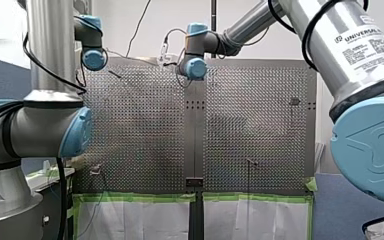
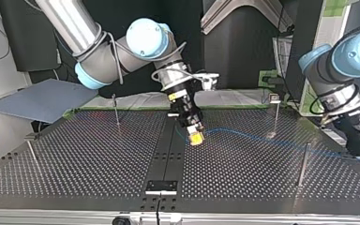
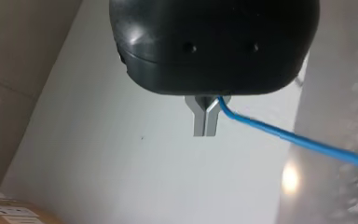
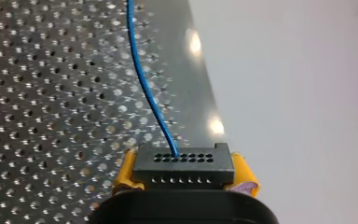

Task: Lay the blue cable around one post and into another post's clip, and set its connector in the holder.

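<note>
My right tool (image 4: 183, 175): yellow pads clenched on the black multi-pin connector block (image 4: 184, 164). The thin blue cable (image 4: 144, 79) exits its face, long axis straight ahead over the perforated metal tabletop (image 4: 51, 102). Far end: my left tool (image 3: 206, 116), metal fingers pinched shut on it. Slender clip-topped post (image 2: 275, 115) stands beside the span, roughly between tools.
</note>
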`<state>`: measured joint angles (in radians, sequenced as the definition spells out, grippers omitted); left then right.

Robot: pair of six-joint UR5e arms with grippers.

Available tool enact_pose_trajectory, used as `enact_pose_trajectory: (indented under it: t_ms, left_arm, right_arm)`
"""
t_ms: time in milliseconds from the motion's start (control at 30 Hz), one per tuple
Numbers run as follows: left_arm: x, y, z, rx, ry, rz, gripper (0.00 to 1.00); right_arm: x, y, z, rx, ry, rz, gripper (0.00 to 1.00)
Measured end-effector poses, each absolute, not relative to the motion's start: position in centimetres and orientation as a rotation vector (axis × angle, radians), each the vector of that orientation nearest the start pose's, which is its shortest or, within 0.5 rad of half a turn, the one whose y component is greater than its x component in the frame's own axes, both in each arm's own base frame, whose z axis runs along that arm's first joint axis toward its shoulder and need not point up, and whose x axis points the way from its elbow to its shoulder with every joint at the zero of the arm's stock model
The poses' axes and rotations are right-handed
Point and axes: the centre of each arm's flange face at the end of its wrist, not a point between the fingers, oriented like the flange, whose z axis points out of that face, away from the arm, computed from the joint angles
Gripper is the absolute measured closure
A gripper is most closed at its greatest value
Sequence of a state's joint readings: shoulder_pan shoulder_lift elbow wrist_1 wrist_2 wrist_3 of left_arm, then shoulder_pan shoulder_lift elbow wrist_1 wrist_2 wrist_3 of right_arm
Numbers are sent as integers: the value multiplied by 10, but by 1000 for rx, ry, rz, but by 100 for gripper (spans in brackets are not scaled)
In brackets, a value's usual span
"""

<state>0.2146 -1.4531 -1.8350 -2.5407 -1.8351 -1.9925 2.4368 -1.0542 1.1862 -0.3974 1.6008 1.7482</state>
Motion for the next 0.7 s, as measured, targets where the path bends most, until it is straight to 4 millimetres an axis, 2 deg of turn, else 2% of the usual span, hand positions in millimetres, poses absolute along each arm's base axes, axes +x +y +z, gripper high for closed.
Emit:
enact_pose_trajectory:
  t_ms: [133,333,500,700]
  left_arm:
    - [490,12,490,-561,965,-23,100]
    - [504,33,501,-536,952,-13,100]
    - [514,34,491,-525,983,-17,100]
    - [524,30,474,-517,1024,-18,100]
  right_arm:
    - [642,-375,406,-2005,994,-2788,100]
    - [647,-386,425,-1960,984,-2839,100]
    - [646,-397,431,-1938,998,-2864,100]
    - [644,-403,428,-1940,1021,-2867,100]
